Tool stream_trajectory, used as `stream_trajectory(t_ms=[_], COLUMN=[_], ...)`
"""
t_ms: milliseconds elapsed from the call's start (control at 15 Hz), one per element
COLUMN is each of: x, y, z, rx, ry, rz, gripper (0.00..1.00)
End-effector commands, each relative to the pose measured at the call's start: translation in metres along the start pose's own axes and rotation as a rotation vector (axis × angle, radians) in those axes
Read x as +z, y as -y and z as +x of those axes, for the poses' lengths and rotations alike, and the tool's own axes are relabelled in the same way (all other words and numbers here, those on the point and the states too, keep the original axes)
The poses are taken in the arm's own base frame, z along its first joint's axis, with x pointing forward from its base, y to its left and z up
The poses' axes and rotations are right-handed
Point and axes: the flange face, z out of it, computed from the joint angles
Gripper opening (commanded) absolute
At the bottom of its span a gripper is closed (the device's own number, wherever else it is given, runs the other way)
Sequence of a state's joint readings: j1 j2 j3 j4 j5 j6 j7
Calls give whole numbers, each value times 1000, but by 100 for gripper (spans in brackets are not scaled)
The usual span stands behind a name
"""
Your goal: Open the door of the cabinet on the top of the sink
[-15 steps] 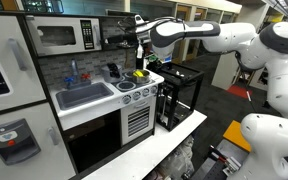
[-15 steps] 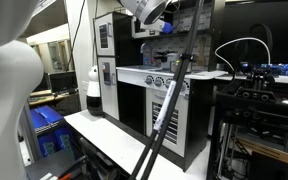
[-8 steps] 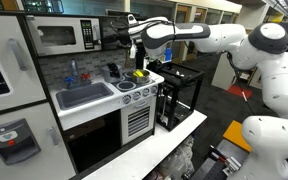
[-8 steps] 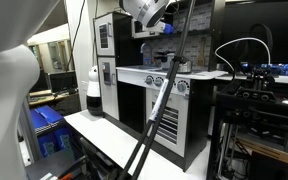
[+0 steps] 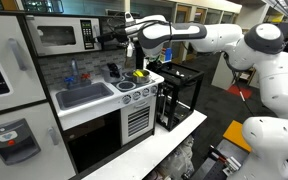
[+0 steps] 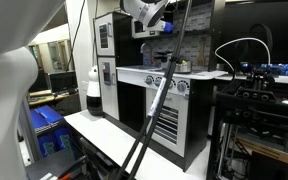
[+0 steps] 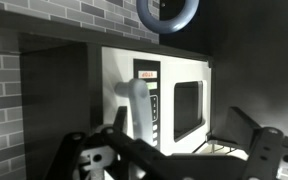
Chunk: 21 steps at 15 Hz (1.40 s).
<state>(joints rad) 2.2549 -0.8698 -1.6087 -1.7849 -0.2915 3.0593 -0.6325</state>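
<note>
The white microwave-style cabinet (image 5: pixel 64 37) sits above the grey sink (image 5: pixel 84 95) with its small faucet. Its door (image 5: pixel 56 38) has a dark window and is shut. My gripper (image 5: pixel 107 41) hovers at the cabinet's right end, level with it and a little apart from it. In the wrist view the cabinet (image 7: pixel 119 75) fills the middle, showing its grey handle (image 7: pixel 136 105), its button panel (image 7: pixel 153 100) and the door window (image 7: pixel 187 108). My gripper (image 7: pixel 169 150) is open and empty, with one finger (image 7: pixel 256 132) at the lower right. My wrist (image 6: pixel 147 12) also shows in an exterior view.
A tall white fridge unit (image 5: pixel 9 90) stands left of the sink. A stove top (image 5: pixel 139 88) with a yellow item (image 5: pixel 139 74) and a dark kettle (image 5: pixel 113 71) lies below my arm. A black wire frame (image 5: pixel 179 95) stands right of the kitchen. A white oven door (image 5: pixel 94 140) is below.
My arm has moved a little to the left, bringing the gripper closer to the cabinet's right end. The door stays shut.
</note>
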Motion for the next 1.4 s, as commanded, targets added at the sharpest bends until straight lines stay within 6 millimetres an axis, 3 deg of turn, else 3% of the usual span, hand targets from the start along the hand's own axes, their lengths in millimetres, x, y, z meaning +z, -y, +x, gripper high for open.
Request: stream_trajectory(t_ms=[0, 467, 933, 1333], x=[1, -10, -18, -18], y=[1, 21, 40, 73], z=[10, 29, 29, 25], rx=[-21, -52, -25, 38], ry=[-1, -15, -13, -11], rz=[1, -2, 5, 67], gripper=[100, 100, 100, 100])
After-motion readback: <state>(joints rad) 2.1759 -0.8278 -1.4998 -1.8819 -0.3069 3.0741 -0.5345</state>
